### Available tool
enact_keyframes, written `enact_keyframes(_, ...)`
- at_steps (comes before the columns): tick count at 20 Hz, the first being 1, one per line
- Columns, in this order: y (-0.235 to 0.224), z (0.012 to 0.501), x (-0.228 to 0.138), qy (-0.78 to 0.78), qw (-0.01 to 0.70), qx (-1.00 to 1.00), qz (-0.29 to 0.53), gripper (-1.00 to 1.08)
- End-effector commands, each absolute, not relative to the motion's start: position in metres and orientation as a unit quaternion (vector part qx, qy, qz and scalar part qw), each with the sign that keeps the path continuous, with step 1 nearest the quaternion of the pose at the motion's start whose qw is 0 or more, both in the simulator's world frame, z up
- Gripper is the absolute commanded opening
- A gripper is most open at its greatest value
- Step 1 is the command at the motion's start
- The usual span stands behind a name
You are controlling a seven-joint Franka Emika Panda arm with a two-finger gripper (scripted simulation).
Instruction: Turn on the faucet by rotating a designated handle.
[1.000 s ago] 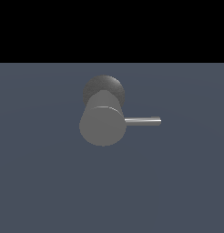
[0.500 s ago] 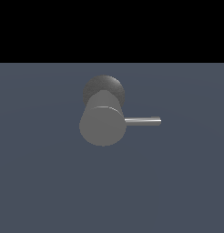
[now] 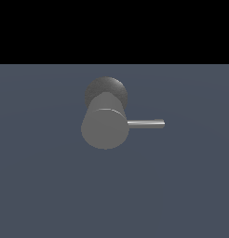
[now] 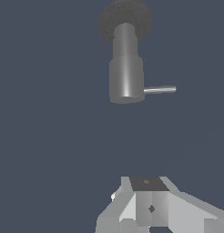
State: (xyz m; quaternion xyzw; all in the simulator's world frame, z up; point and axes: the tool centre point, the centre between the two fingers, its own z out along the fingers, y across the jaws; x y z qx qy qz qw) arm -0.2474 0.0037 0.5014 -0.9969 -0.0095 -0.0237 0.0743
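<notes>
Whether the jaws (image 4: 148, 207) are released or clenched cannot be told; only the white body shows, well apart from the faucet (image 4: 126, 77). The faucet (image 3: 105, 126) stands on the tabletop (image 3: 42, 186). Its handle (image 3: 145, 123) juts sideways, long axis level, pointing toward the exterior view's right. No writing is readable.

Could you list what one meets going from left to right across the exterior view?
Bare grey-blue surface → faucet, its thick cylinder with the flat round face → handle, the thin rod sticking out toward the exterior view's right → bare surface again. The gripper does not show in this view.
</notes>
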Motion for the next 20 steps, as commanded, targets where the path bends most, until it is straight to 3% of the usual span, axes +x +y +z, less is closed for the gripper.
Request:
enact_keyframes(1,0.005,0.503,-0.247,-0.012,0.094,-0.995,-0.028,-1.00)
enact_keyframes(9,0.011,0.513,-0.242,-0.021,0.201,-0.978,-0.051,-1.00)
enact_keyframes(20,0.009,0.540,-0.227,-0.024,0.413,-0.906,-0.091,-1.00)
